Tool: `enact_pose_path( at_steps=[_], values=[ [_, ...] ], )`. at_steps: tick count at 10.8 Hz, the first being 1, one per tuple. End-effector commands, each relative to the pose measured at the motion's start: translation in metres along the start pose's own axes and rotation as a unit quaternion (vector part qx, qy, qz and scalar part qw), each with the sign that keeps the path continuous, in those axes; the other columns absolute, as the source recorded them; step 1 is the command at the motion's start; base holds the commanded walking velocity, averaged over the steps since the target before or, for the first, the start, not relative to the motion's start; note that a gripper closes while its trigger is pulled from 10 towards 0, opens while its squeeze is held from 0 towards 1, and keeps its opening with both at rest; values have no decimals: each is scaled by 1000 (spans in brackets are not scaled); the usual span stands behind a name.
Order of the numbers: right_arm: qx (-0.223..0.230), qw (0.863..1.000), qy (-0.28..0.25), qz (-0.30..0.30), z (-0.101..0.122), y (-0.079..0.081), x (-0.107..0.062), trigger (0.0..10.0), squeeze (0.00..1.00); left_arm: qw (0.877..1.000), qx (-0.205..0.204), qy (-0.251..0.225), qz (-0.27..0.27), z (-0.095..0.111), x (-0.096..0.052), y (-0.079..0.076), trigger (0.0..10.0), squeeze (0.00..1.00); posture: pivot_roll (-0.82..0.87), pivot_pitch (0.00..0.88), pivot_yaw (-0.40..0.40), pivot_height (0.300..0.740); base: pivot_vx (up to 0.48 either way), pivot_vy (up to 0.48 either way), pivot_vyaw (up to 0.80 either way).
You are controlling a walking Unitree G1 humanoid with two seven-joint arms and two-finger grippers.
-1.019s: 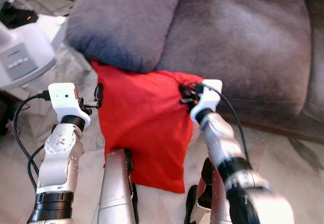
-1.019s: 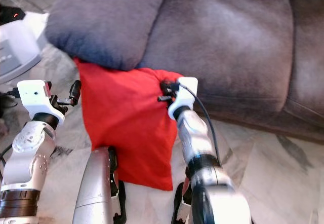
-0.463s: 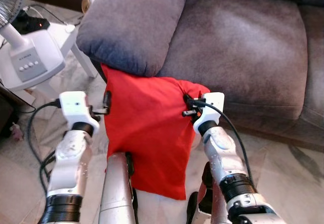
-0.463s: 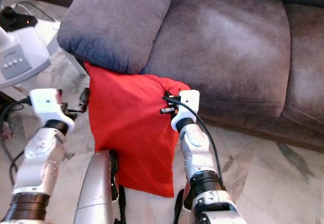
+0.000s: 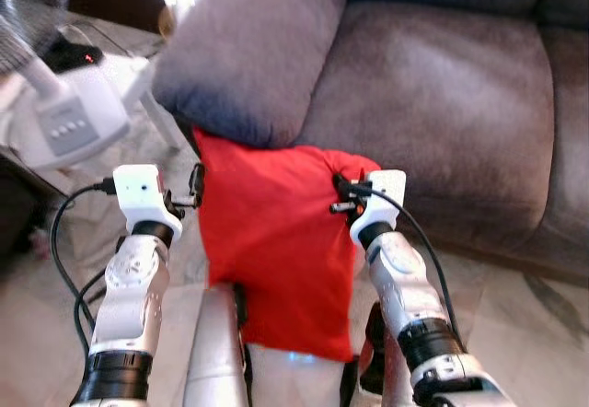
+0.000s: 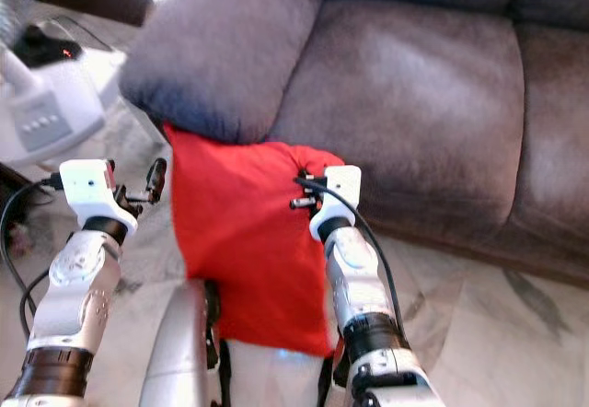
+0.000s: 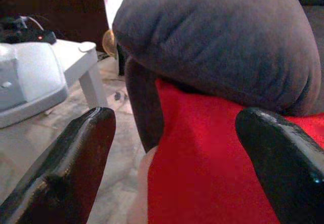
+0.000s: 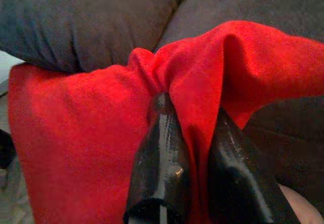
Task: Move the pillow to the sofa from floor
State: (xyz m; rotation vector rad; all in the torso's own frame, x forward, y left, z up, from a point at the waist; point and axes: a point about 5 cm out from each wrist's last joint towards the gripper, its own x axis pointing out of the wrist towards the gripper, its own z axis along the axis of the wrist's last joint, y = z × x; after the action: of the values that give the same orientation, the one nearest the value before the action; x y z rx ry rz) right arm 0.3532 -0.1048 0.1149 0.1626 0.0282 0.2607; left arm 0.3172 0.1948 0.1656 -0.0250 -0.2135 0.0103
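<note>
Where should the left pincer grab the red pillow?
Take the pillow by its upper left corner, coming from the robot's left. The right pincer already pinches the opposite top corner, and the open left pincer sits level with that free edge, just below the sofa arm.

pillow [image 5: 276, 250] hanging before the sofa [image 5: 442, 94], top edge under the sofa cushion [image 5: 248, 48], fan base [image 5: 64, 122] to the left, floor [image 5: 525, 333] below
</note>
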Motion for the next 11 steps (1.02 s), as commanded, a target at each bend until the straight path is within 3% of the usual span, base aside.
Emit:
enact_pose_path(
  at_steps=[1,3,11],
  values=[
    [-10,998,-68,2,30,1,4,10000,0,1000,5,7,7,-4,-4,6,10000,0,220,212,1,661,0,0,0],
    [-15,998,-60,3,28,2,4,10000,0,1000,5,6,6,-4,-3,5,10000,0,217,213,0,681,0,0,0],
    [-7,998,-58,12,29,4,3,10000,0,1000,0,4,-2,-4,-3,3,10000,0,216,215,-2,681,0,0,0]
  ],
)
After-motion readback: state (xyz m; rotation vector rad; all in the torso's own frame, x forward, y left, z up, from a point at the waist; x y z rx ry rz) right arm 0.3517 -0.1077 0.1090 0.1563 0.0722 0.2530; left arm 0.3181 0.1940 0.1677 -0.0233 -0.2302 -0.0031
